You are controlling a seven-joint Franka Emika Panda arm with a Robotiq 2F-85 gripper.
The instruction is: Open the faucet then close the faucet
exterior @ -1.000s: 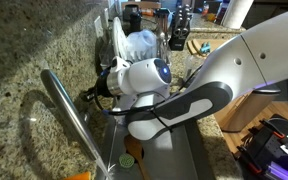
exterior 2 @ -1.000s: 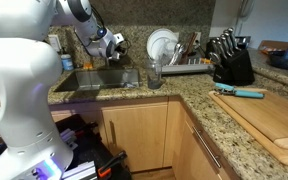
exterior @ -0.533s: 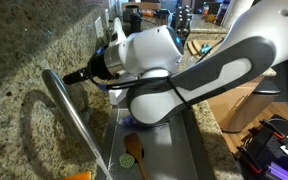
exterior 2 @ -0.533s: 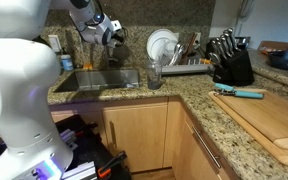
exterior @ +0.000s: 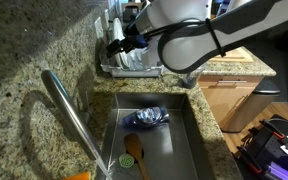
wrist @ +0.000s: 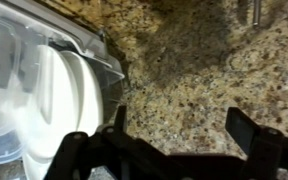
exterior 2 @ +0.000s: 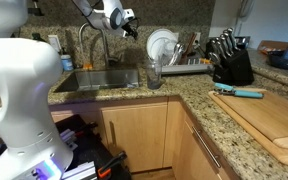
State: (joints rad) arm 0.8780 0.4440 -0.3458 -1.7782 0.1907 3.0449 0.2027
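The faucet (exterior: 72,118) is a long brushed-steel tube that slants over the sink; in an exterior view the faucet (exterior 2: 87,40) arches behind the basin. I cannot make out its small lever. My gripper (exterior: 116,47) hangs high above the counter, away from the spout and near the dish rack (exterior: 134,66). In an exterior view the gripper (exterior 2: 130,21) is up by the backsplash. In the wrist view the gripper (wrist: 184,128) is open, with only speckled granite between its dark fingers (wrist: 248,128).
The sink (exterior: 189,140) holds a blue crumpled item (exterior: 146,117) and a wooden spoon (exterior: 134,152). White plates (exterior 2: 162,44) stand in the rack, with a glass (exterior 2: 154,72) beside it. A knife block (exterior 2: 230,60) and cutting board (exterior 2: 276,118) are further along the counter.
The gripper has opened and the arm has risen from beside the faucet, swinging up toward the dish rack and backsplash. The sink is now uncovered.
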